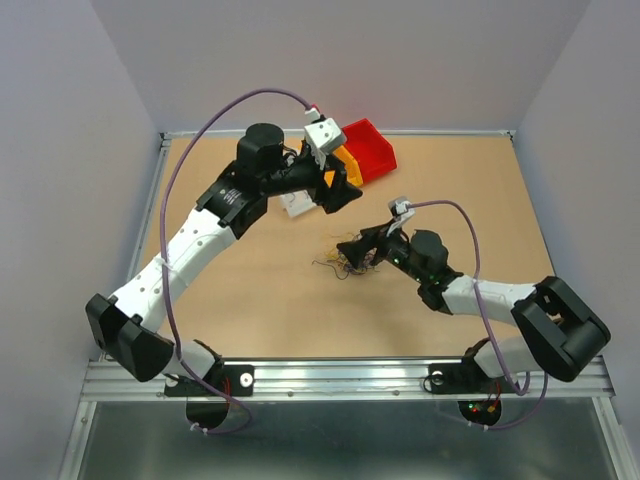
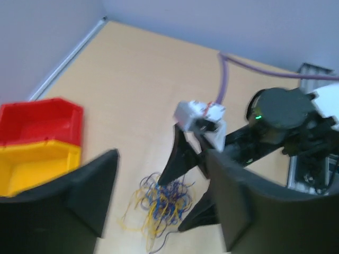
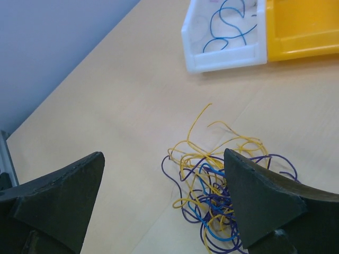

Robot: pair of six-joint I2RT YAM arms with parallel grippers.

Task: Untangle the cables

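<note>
The cables (image 1: 345, 264) lie as a loose tangle of blue, yellow and dark purple wires on the table's middle. In the right wrist view the cables (image 3: 222, 185) sit under my right finger, half hidden by it. My right gripper (image 3: 164, 156) is open and low over the tangle, nothing between its fingers. From above, the right gripper (image 1: 352, 254) straddles the pile. My left gripper (image 1: 338, 190) hangs higher, beside the bins, open and with nothing seen in it. In the left wrist view the left gripper (image 2: 161, 159) looks down on the cables (image 2: 159, 203) and the right gripper's black fingers (image 2: 177, 159).
A white bin (image 3: 222, 58) holding a few blue wires (image 3: 228, 26) stands beyond the tangle, a yellow bin (image 3: 302, 26) next to it. A red bin (image 1: 368, 148) sits behind the yellow bin (image 1: 345, 160) at the table's back. Grey walls ring the table.
</note>
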